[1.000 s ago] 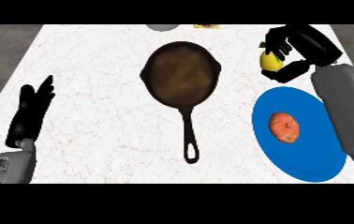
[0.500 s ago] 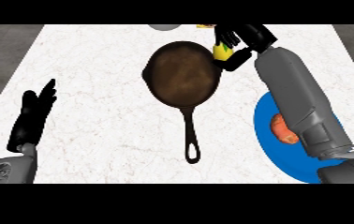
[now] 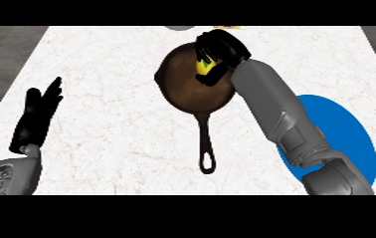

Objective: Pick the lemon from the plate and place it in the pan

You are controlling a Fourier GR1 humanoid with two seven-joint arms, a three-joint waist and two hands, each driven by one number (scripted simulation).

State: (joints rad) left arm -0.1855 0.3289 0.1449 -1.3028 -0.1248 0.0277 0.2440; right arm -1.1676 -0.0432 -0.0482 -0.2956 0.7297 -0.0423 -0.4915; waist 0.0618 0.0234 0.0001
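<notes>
Transfer nearing completion: right black hand [image 3: 219, 53], fingers curled round small yellow lemon [image 3: 203, 67], is hovering over dark round cast-iron pan [image 3: 192, 90] at upper centre, release pending.

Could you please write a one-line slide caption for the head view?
Right hand holds the lemon over the pan; blue plate at right, left hand resting open.

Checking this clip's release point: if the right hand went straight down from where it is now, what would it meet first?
Probably the pan: the right hand, curled round the lemon, shows over the pan's upper right part. Its height above the pan is unclear from this single view.
</notes>
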